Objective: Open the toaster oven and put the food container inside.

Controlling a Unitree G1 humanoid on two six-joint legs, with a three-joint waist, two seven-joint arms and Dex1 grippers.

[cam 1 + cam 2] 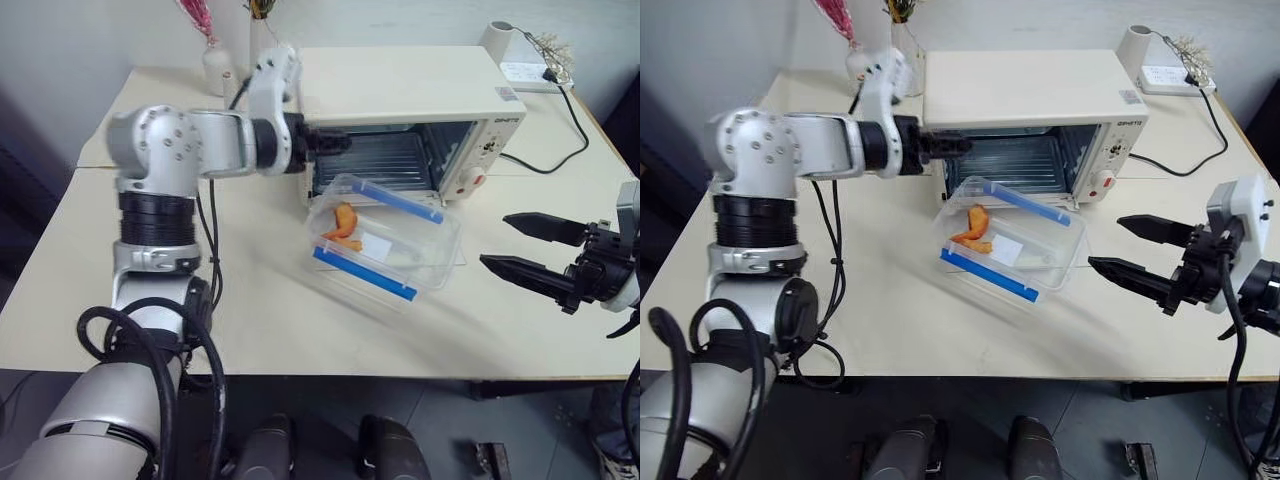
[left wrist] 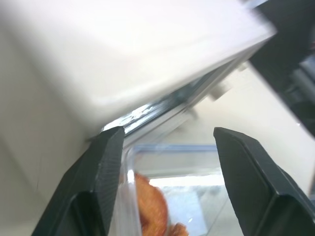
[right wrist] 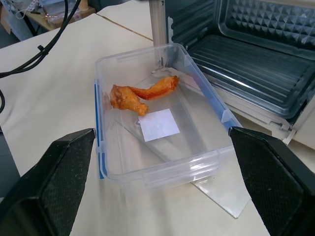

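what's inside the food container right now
Inside the food container: orange-brown food pieces near one end, plus a small white square, seen through the clear plastic. Whether the square lies inside or beneath can't be told.

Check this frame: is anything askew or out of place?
Yes. The food container sits on the toaster oven's lowered glass door, not inside the cavity, and lies askew to the oven front.
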